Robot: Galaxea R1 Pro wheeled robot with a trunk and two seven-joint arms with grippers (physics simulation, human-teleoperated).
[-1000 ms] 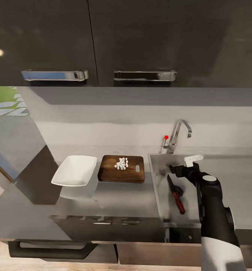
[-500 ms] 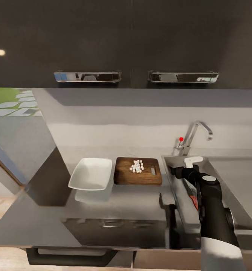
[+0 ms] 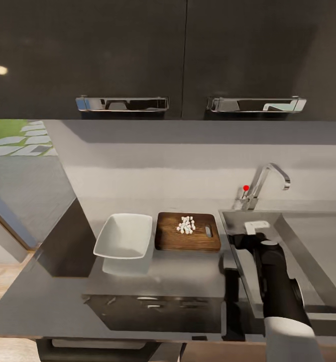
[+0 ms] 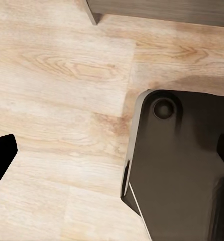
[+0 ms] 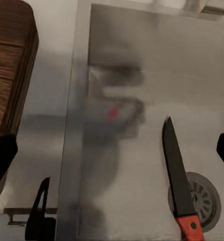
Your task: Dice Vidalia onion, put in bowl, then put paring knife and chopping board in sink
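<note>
Paring knife (image 5: 178, 179) lies in the sink (image 5: 142, 75), blade beside the drain, dropped there for cleanup.
Right gripper (image 5: 112, 150) above it, jaws released; diced onion (image 3: 186, 224) waits mid-chopping board (image 3: 188, 240).

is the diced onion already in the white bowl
No, the white onion pieces sit in a small pile on the chopping board, and the bowl beside it looks empty.
</note>
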